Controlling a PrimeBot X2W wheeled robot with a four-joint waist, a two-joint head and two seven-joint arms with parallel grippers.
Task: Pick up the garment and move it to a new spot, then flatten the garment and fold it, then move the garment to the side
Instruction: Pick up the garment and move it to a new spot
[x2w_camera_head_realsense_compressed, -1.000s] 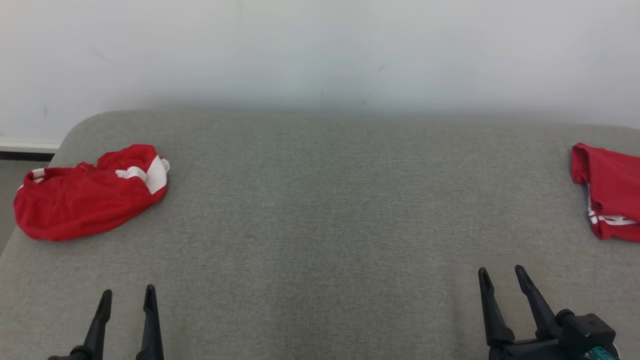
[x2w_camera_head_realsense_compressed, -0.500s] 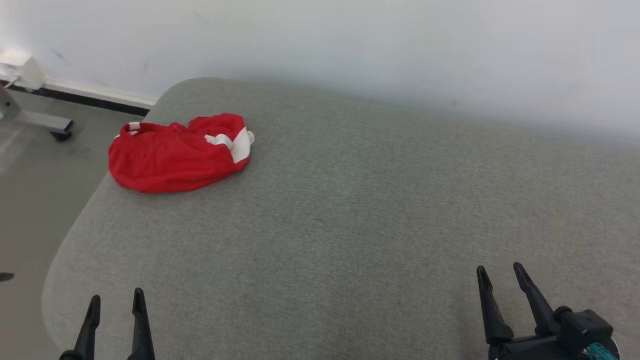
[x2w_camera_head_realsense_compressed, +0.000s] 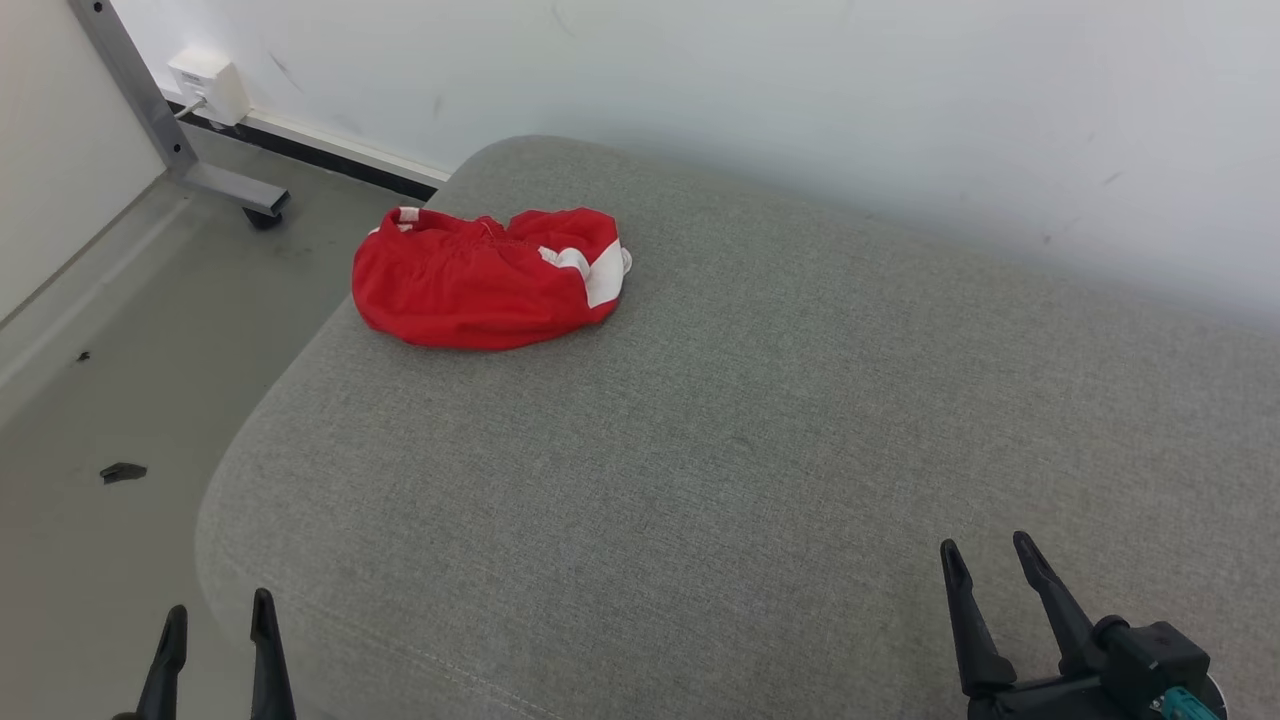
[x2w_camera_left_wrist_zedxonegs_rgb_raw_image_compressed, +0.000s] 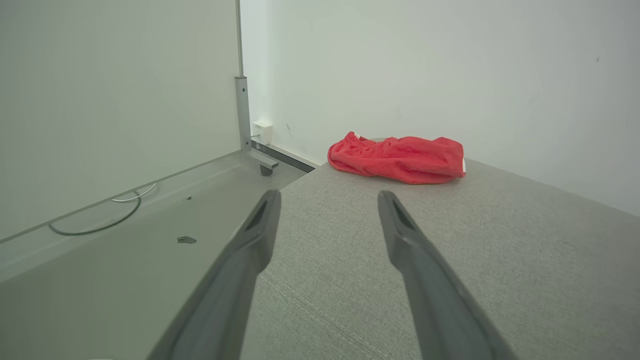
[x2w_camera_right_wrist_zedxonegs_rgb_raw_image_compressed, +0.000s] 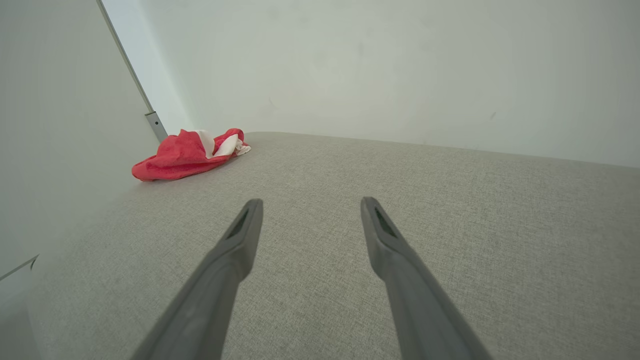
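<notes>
Red with white trim, the crumpled garment (x2w_camera_head_realsense_compressed: 480, 285) lies untouched at the far left corner of the cushion (x2w_camera_head_realsense_compressed: 700, 430), so the pick-up step is just beginning and the left tool (x2w_camera_head_realsense_compressed: 220, 603) and right tool (x2w_camera_head_realsense_compressed: 985, 545), both spread and empty, must likely reach across to it.

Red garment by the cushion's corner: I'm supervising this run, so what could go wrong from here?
1. The garment lies close to the rounded edge of the grey cushion; a clumsy push could tip it onto the floor.
2. It is bunched in a heap, so a pincer may catch only one layer.
3. The left pincer and right pincer are open but far from it; the reach looks long.
</notes>
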